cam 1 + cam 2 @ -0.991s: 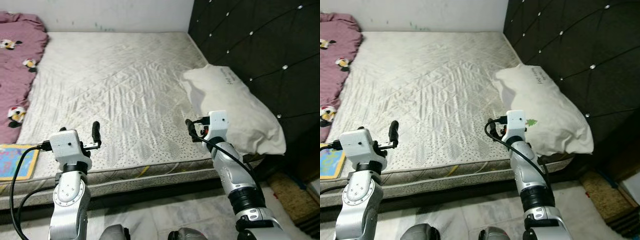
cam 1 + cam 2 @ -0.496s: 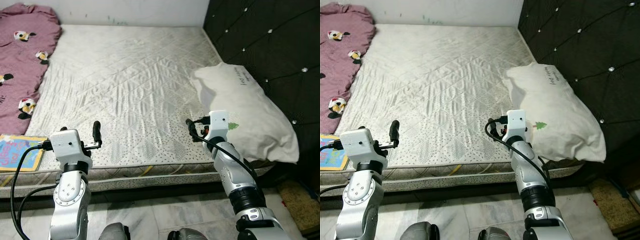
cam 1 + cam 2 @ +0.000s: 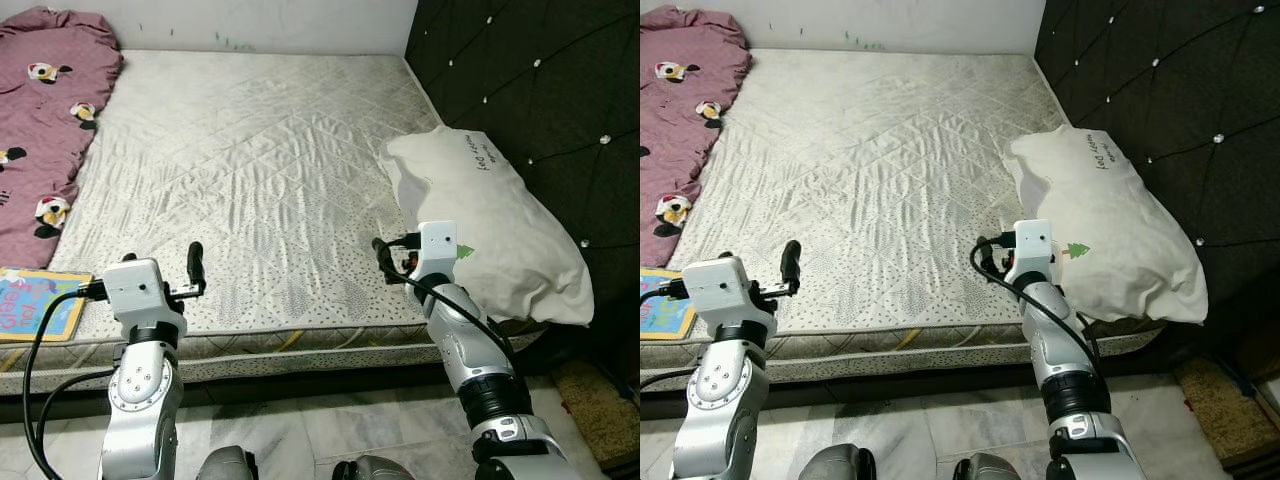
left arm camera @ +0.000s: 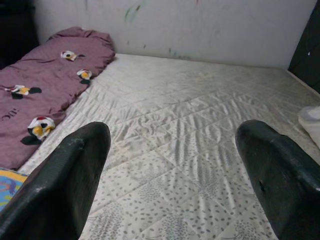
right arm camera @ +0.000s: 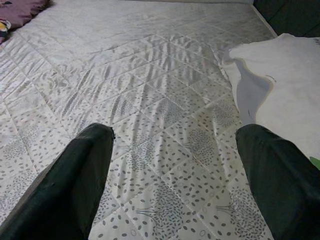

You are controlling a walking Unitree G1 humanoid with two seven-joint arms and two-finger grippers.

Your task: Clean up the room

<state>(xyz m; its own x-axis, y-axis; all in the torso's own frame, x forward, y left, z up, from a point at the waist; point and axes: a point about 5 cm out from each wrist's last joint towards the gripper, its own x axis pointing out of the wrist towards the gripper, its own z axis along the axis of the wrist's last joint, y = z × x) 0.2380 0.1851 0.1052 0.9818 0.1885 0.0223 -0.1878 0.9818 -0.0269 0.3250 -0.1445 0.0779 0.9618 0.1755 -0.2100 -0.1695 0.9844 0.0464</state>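
- A bare quilted mattress (image 3: pixel 250 170) takes up the centre of the head views, with a black tufted headboard (image 3: pixel 530 90) along the right side of the frame.
- A white pillow (image 3: pixel 490 225) lies at the right edge of the mattress against the headboard, its lower end overhanging the near corner of the bed.
- A maroon blanket (image 3: pixel 45 120) printed with cartoon figures is bunched along the upper left of the frame, on the mattress's far side from the pillow.
- A colourful book (image 3: pixel 35 310) lies flat at the lower left, on the near corner of the bed.
- The left gripper (image 4: pixel 175 175) hovers over the near edge of the mattress at lower left, fingers spread wide and empty; the book is just to its left, the blanket beyond.
- The right gripper (image 5: pixel 175 175) hovers over the near edge at centre right, fingers also wide apart and empty; the pillow sits just beside it, to its right.
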